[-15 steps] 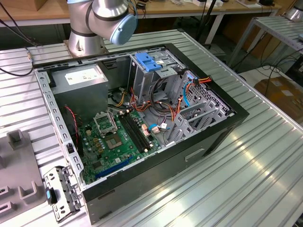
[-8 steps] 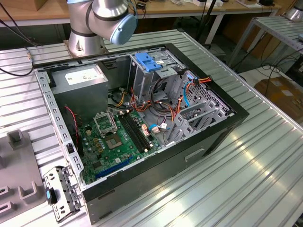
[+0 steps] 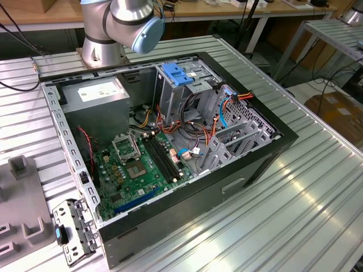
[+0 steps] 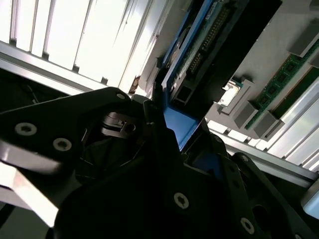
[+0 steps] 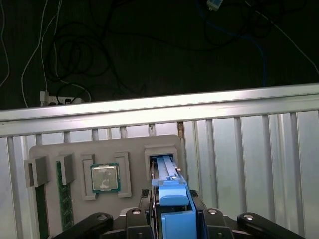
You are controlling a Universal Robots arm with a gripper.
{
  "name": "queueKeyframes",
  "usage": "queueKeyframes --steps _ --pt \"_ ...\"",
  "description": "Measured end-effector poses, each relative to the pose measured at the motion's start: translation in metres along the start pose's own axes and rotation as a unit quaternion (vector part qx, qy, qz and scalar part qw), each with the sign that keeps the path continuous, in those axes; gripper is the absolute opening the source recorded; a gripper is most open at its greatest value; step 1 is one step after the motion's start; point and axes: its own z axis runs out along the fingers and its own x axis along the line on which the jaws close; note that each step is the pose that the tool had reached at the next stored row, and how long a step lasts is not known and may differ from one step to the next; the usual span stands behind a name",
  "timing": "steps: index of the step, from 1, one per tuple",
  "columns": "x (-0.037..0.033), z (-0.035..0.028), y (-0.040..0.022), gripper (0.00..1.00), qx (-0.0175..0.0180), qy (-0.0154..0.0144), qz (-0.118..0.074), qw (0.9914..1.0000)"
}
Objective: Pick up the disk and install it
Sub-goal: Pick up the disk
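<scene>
The disk [image 5: 172,196] stands on edge, framed by its blue plastic carrier rails, in an upright slot in a grey holder tray [image 5: 75,149]. My gripper [image 5: 172,221] has its black fingers [image 5: 144,219] pressed against both sides of the blue carrier, so it is shut on the disk. In the second wrist view the disk [image 4: 199,45] shows its blue rail and the green circuit-board edge, rising from between the fingers of the gripper [image 4: 174,129]. The disk's lower end still sits in the slot.
The tray also holds a processor chip [image 5: 104,178] and memory sticks [image 5: 64,199]. It lies on a ribbed aluminium table [image 5: 249,149] near the edge. The open computer case [image 3: 170,141] shows a drive cage with a blue latch plate [image 3: 178,73], a power supply [image 3: 96,93] and a motherboard [image 3: 139,170].
</scene>
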Motion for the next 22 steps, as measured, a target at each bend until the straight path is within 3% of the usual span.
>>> queueKeyframes --steps 2,11,16,22 --pt "0.0 0.0 0.0 0.37 0.0 0.0 0.0 1.0" --pt "0.0 0.0001 0.0 0.37 0.0001 0.0 0.0 1.0" --pt "0.0 0.0001 0.0 0.37 0.0005 -0.0003 -0.029 0.99957" --pt "0.0 0.0001 0.0 0.37 0.0007 -0.0005 -0.047 0.99888"
